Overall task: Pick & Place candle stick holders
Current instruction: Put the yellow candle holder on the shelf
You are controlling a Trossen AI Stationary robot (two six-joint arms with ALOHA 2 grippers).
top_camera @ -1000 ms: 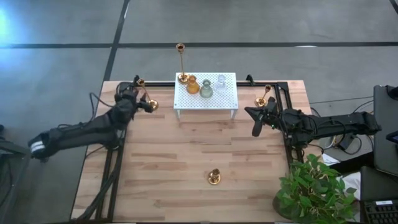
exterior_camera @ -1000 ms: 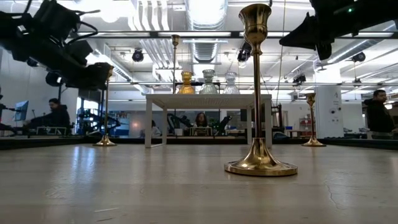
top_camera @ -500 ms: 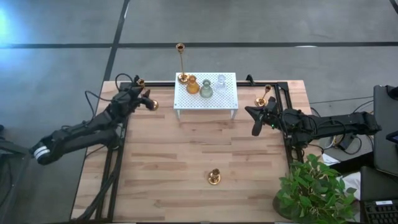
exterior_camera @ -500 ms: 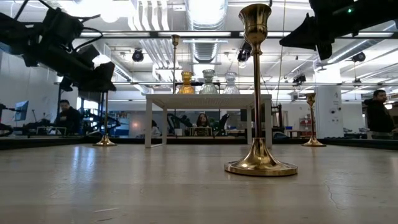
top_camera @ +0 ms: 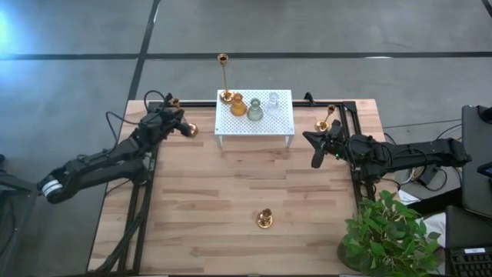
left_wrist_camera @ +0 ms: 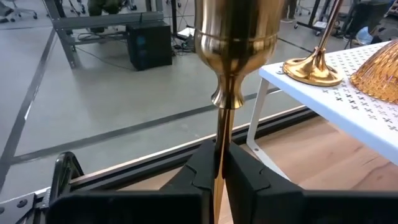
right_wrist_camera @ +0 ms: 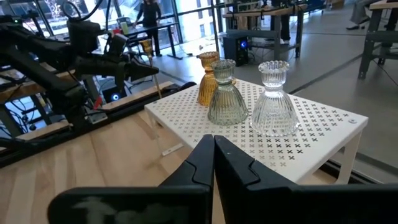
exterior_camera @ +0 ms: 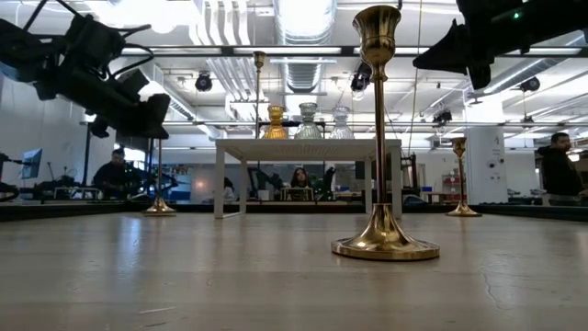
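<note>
A tall brass candle stick holder [top_camera: 189, 131] stands at the table's far left, with my left gripper [top_camera: 179, 123] shut on its shaft. A white perforated rack [top_camera: 280, 123] at the far middle carries a second tall brass stick [top_camera: 224, 77], a short amber holder [top_camera: 237, 106], a grey-green glass one [top_camera: 254, 112] and a clear glass one [top_camera: 273, 101]. One brass stick [top_camera: 325, 121] stands at the far right, and another [top_camera: 264, 220] stands near the front middle. My right gripper [top_camera: 314, 150] hovers shut, right of the rack. My left gripper pinches the thin shaft [left_wrist_camera: 219, 146] between its two fingers, just below the cup [left_wrist_camera: 235, 31] at the stick's top. The fingers [left_wrist_camera: 245, 177] come nearly level from the table's left and lie across the shaft. The stick is upright, and its round base [exterior_camera: 160, 211] looks to be on the table.
A potted green plant [top_camera: 388, 235] stands at the near right corner. Black frame rails run along the left and right table edges. In the low view, people sit at desks in the room beyond the table. Bare wood lies between the rack and the front stick.
My left arm has swung toward the table's far edge and the rack. Its gripper has come around the far-left stick's shaft and has shut on it. The stick stays upright in about the same spot.
</note>
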